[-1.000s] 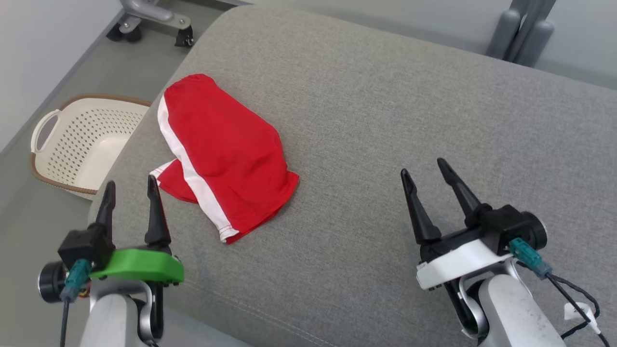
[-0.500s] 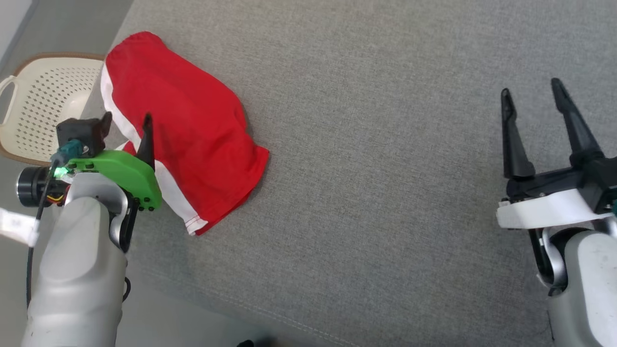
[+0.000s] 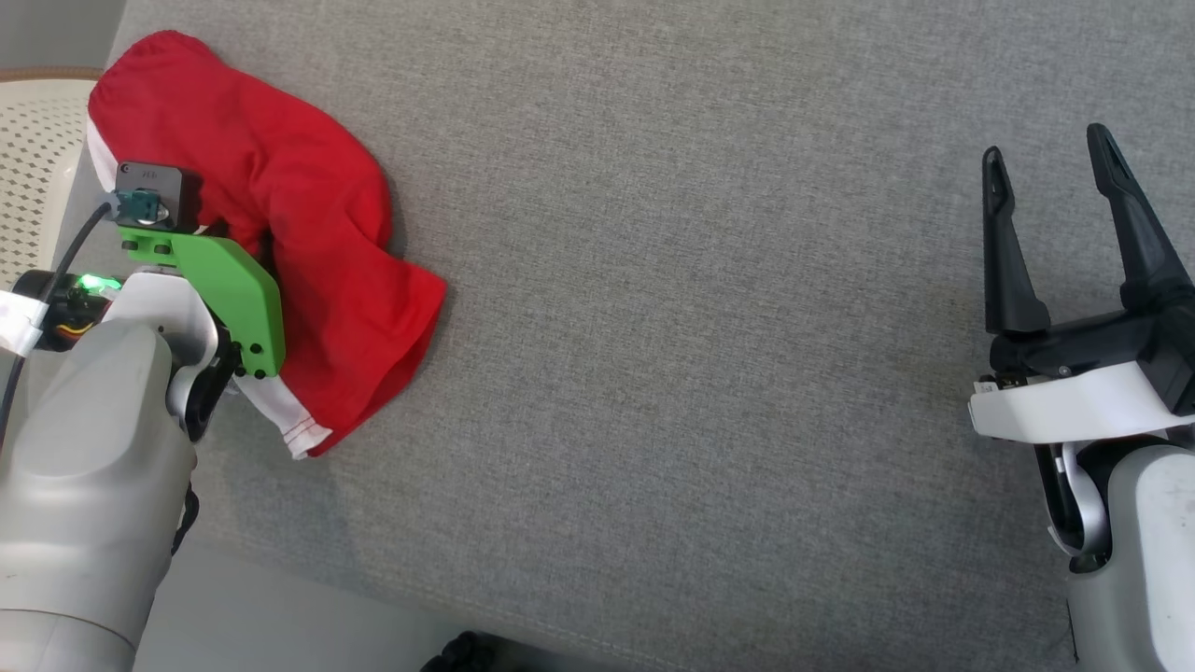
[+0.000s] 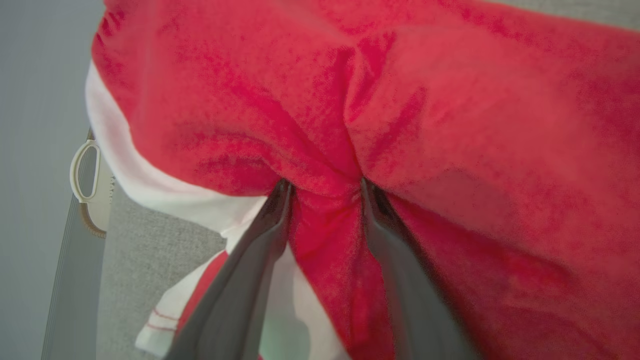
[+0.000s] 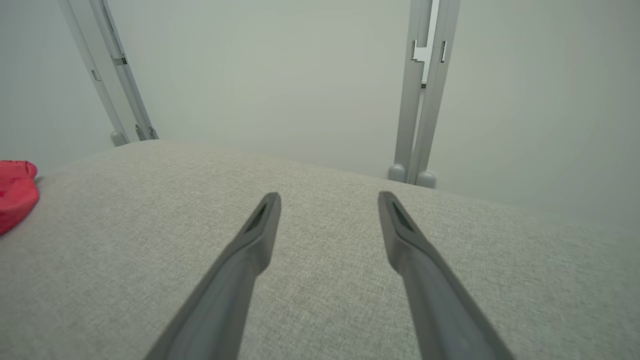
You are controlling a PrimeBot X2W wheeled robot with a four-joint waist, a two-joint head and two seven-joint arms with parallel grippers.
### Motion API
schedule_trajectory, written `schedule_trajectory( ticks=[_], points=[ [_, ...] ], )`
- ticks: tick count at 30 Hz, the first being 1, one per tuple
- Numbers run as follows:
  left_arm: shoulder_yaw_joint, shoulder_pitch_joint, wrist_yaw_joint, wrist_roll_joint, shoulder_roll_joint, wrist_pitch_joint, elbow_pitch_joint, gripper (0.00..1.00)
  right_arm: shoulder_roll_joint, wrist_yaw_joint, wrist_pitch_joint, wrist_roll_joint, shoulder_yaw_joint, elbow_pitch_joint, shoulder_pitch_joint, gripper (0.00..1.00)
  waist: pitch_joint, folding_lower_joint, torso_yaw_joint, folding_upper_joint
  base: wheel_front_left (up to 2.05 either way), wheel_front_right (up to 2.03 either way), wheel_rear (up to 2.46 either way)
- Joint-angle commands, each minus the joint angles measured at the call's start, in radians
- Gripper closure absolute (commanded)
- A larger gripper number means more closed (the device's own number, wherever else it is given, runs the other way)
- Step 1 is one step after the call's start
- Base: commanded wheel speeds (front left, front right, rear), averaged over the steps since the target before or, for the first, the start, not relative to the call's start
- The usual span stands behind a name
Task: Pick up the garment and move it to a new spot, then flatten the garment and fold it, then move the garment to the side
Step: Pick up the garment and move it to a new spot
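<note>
A perforated cream basket (image 3: 28, 159) is being glimpsed at the far left edge, just beside a grey cushion (image 3: 700, 327). On the cushion's left side a red garment (image 3: 317, 233) with white trim is lying bunched, and a fold of it is being pinched between the dark fingers of the left hand (image 4: 322, 185). Well apart, at the right, the right hand (image 3: 1046, 145) is being held over bare cushion, its fingers spread wide apart.

A grey woven cushion (image 5: 100, 280) spreads under the right fingers (image 5: 250, 260), beyond whose tips a pale plain wall (image 5: 270, 70) rises with grey metal posts (image 5: 422, 100) standing at the cushion's far edge.
</note>
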Motion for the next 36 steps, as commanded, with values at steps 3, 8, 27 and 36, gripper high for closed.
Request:
schedule_trajectory(
  ticks=[3,8,27,36],
  points=[
    [-0.07,0.007,-0.004,-0.057,0.012,0.01,0.011,1.0,0.004,0.0,-0.012,-0.002,0.003,0.009,-0.001,0.0,0.001,0.0,-0.015,-0.0001,0.0,0.0,0.0],
    [-0.094,-0.013,-0.004,-0.123,0.041,-0.069,0.02,1.0,0.014,0.0,-0.032,0.004,0.006,0.038,-0.002,0.0,-0.035,0.0,-0.023,-0.0001,0.0,0.0,0.0],
    [-0.091,0.024,0.059,-0.112,-0.071,-0.413,-0.063,1.0,0.068,0.0,-0.12,0.054,0.044,0.196,0.047,0.0,-0.28,0.0,-0.077,-0.0001,0.0,0.0,0.0],
    [-0.144,0.116,0.125,-0.086,-0.196,-0.43,-0.235,1.0,0.075,0.0,-0.137,0.072,0.039,0.213,0.037,0.0,-0.323,0.0,-0.18,-0.0001,0.0,0.0,0.0]
  ],
)
